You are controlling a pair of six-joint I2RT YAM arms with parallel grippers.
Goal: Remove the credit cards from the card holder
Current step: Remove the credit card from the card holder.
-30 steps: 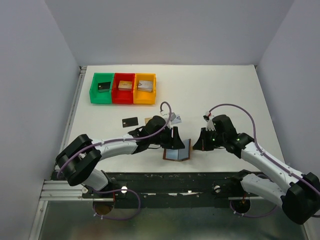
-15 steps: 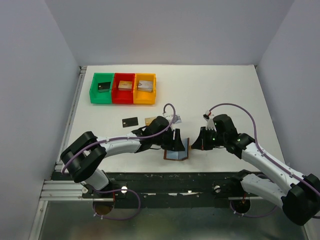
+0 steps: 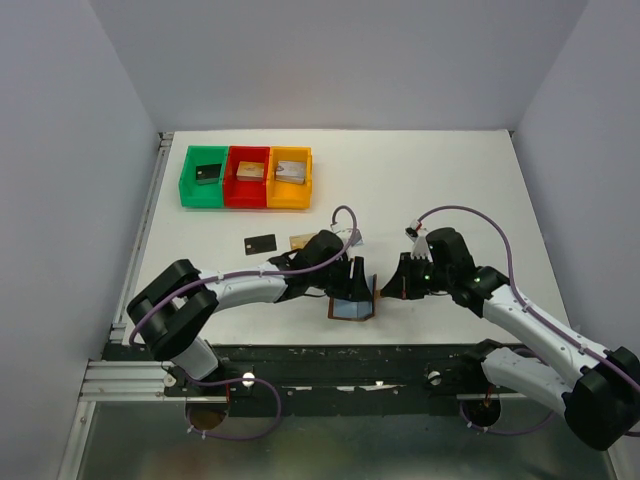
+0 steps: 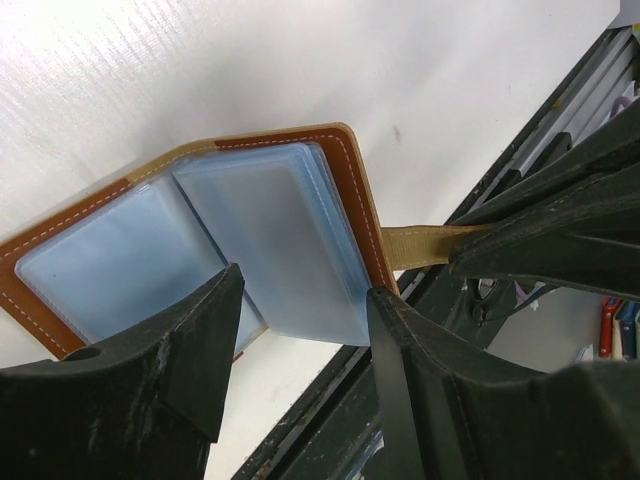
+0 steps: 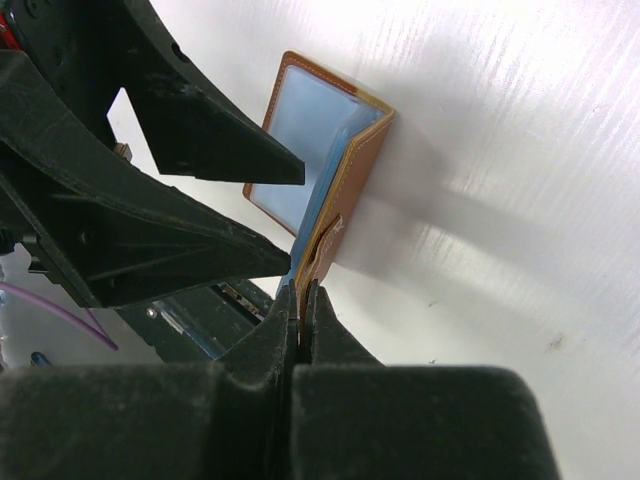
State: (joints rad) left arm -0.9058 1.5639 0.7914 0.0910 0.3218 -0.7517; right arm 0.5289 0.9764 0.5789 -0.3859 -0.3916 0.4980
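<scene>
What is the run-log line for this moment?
card holder: open on table | left end effector: open above it | right end effector: shut on tab strap | already out: black card, gold card

The card holder (image 3: pixel 353 307) sits on the table (image 3: pixel 450 180) at 6 o'clock, by the near edge — the left gripper (image 3: pixel 352 288) over it, the right gripper (image 3: pixel 393 288) at its 3 o'clock. At its 10 o'clock a loose card (image 3: pixel 260 243) lies left of a second card (image 3: pixel 299 240). The row of bins (image 3: pixel 246 177) stands behind both, at 11 o'clock.

Brown card holder (image 4: pixel 260 230), half open
</scene>
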